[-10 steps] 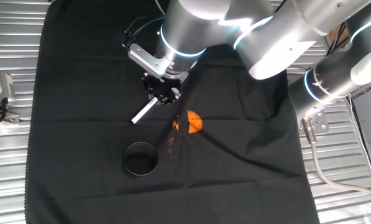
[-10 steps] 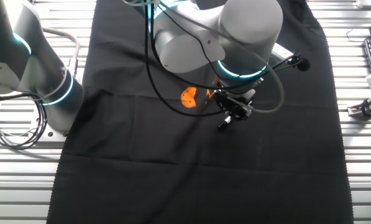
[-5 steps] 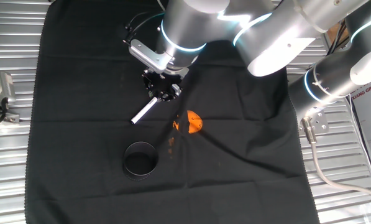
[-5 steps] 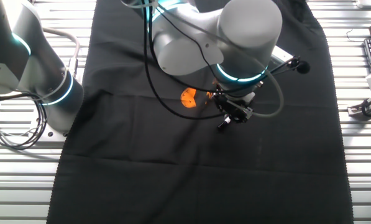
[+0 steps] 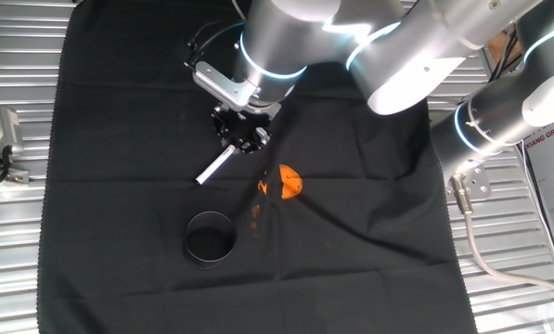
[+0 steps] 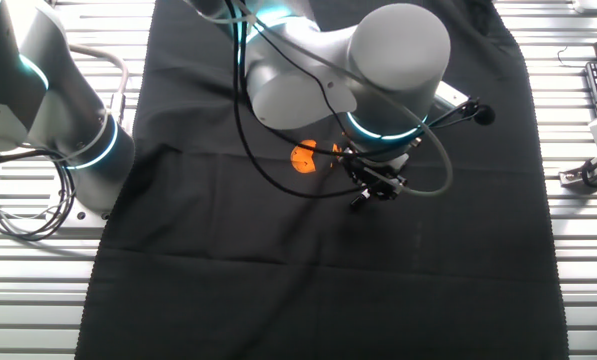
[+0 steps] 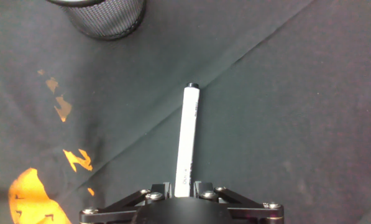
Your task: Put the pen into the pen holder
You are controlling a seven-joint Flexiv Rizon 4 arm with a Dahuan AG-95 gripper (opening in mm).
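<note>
The pen is a thin white stick lying slanted on the black cloth. In the hand view the pen points away from me with its dark end far. My gripper is at the pen's upper right end. In the hand view my gripper has its two fingers close against the pen's near end, shut on it. The other fixed view shows my gripper with the pen's dark tip sticking out. The pen holder, a black round cup, stands upright below and left of the pen; its mesh wall shows at the top of the hand view.
A small orange object lies on the cloth right of the pen, with orange marks beside it; it also shows in the other fixed view and in the hand view. A second arm stands at the right. The cloth has creases.
My gripper has shifted slightly at the pen's end. The pen and the holder lie where they were.
</note>
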